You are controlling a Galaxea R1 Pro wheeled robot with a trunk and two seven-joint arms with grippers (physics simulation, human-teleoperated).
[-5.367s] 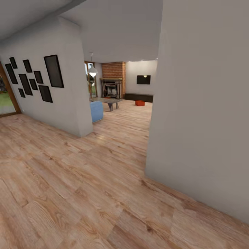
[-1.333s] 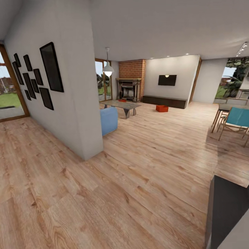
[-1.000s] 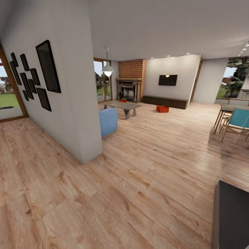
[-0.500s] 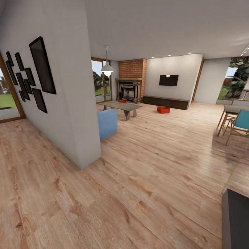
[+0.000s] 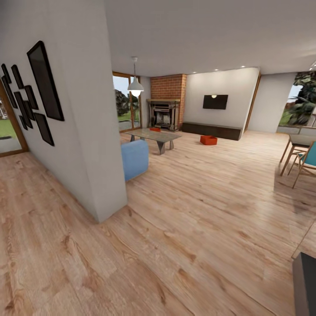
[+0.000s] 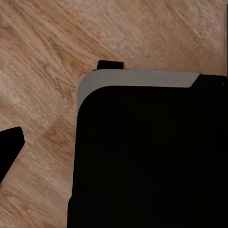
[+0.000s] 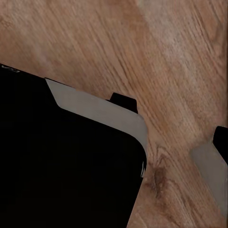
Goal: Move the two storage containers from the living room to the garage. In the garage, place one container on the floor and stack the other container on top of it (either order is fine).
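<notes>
Storage containers, two: one (image 5: 208, 140) on the wood floor (image 5: 197, 206) at 1 o'clock, before the dark cabinet (image 5: 212, 130); second (image 5: 155, 129) partly hidden behind the coffee table (image 5: 154, 136), 12 o'clock. Wrist views blocked by black robot body (image 6: 147, 161); both claws' state cannot be told.

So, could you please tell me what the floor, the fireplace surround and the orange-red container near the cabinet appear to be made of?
The floor looks like light wood planks with a slight sheen: grain, knots and plank seams show. The fireplace surround looks like matte red brick, with faint mortar lines. The orange-red container is a plain, uniform colour, possibly plastic, but it is too small to tell.
</notes>
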